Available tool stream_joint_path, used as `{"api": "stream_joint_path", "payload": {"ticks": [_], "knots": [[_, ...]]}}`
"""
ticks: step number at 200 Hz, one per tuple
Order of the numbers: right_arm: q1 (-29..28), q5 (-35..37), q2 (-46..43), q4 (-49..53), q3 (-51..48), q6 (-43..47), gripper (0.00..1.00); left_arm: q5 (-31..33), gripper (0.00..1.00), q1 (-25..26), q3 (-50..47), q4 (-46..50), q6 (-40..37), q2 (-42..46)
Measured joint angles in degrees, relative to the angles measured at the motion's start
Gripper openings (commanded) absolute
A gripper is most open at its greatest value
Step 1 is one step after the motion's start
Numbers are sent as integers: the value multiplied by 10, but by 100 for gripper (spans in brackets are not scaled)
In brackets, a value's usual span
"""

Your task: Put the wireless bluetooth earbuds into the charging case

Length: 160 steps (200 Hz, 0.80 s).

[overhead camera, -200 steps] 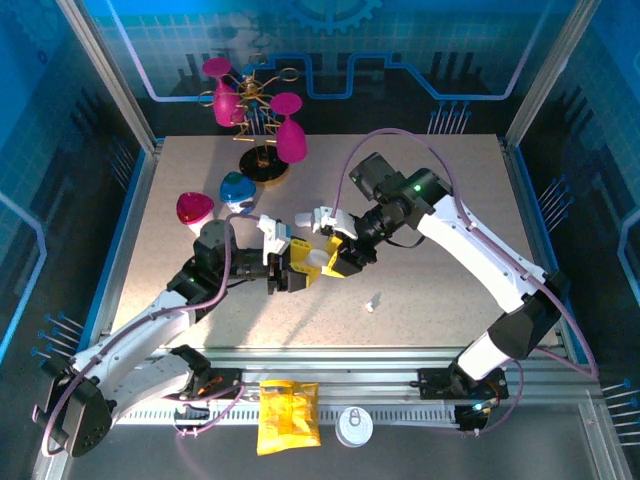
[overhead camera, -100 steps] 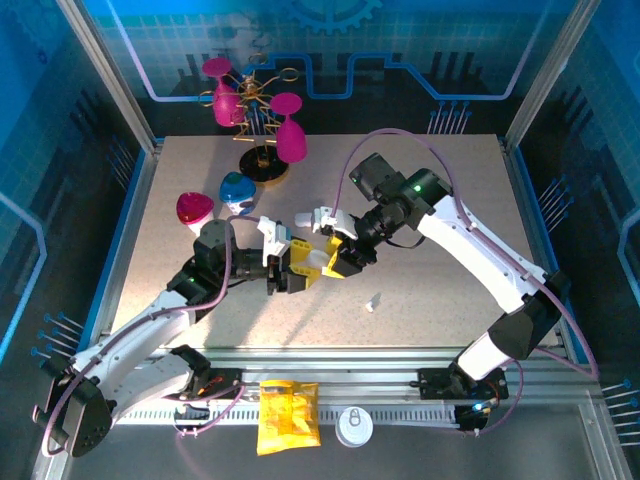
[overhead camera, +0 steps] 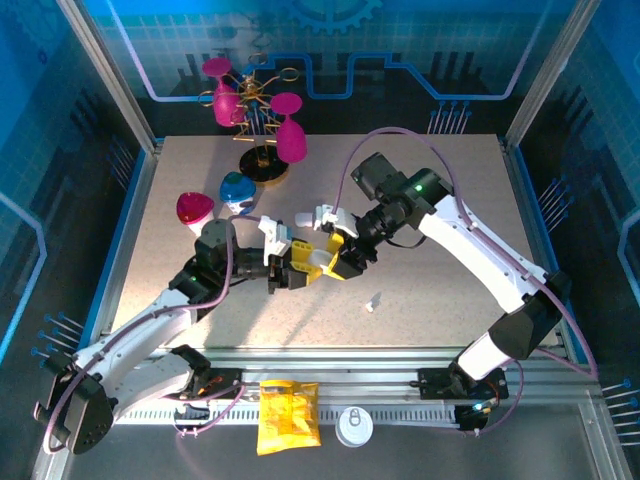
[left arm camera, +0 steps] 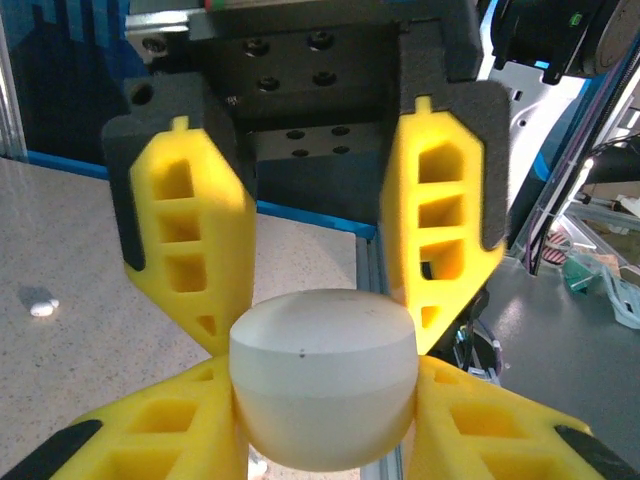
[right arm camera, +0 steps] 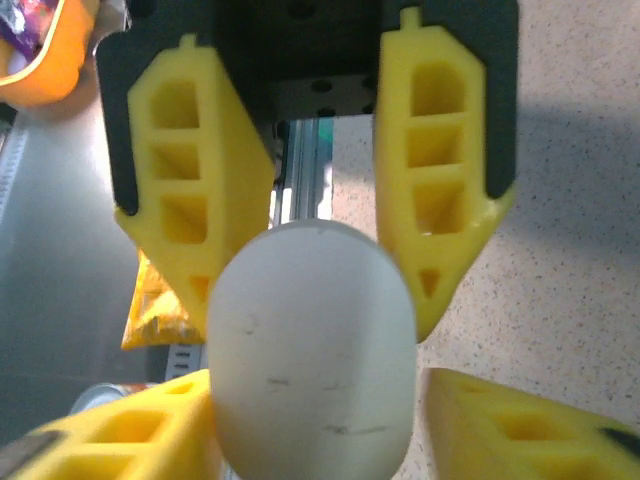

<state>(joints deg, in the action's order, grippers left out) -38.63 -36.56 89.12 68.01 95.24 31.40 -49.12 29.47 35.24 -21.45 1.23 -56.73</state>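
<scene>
The speckled tabletop (overhead camera: 430,310) fills the overhead view. That view takes in both arms whole: the left arm (overhead camera: 150,320) reaches in from the near left corner, and the right arm (overhead camera: 480,250) bends in from the near right. Their yellow-fingered ends meet nose to nose near the middle. The same view shows a rack of pink glasses (overhead camera: 262,120) at the back and a yellow packet (overhead camera: 288,415) on the near rail.

The wrist cameras give what the overhead view is too coarse to show. From its own camera, the left gripper (left arm camera: 322,372) is clamped on the charging case (left arm camera: 322,420), with both fingers pressed to its rounded white sides. From the other wrist, the right gripper (right arm camera: 316,390) straddles the opposite end of the same case. One finger lies against it and a dark sliver separates the other, so its jaws stand parted rather than gripping. From above, the case is only a white fleck among the yellow fingers.

One earbud (overhead camera: 372,302) lies loose on the tabletop, apart from the grippers, on the side toward the arm bases and a little to the right. The left wrist view catches it as a small white speck on the tabletop.

Compared with a second ago, the joined grippers and case sit where they were. The earbud lies where it lay.
</scene>
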Motion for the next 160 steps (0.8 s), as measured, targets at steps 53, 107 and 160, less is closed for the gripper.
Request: {"api": "stream_joint_path", "payload": {"ticks": [53, 107, 160], "knots": [[40, -17, -62, -89, -73, -53, 81, -2, 25, 0, -15, -85, 27, -14], [72, -31, -107, -156, -111, -111, 81, -2, 25, -1, -15, -113, 49, -23], [105, -40, -136, -228, -139, -165, 81, 1, 25, -2, -17, -118, 64, -24]]}}
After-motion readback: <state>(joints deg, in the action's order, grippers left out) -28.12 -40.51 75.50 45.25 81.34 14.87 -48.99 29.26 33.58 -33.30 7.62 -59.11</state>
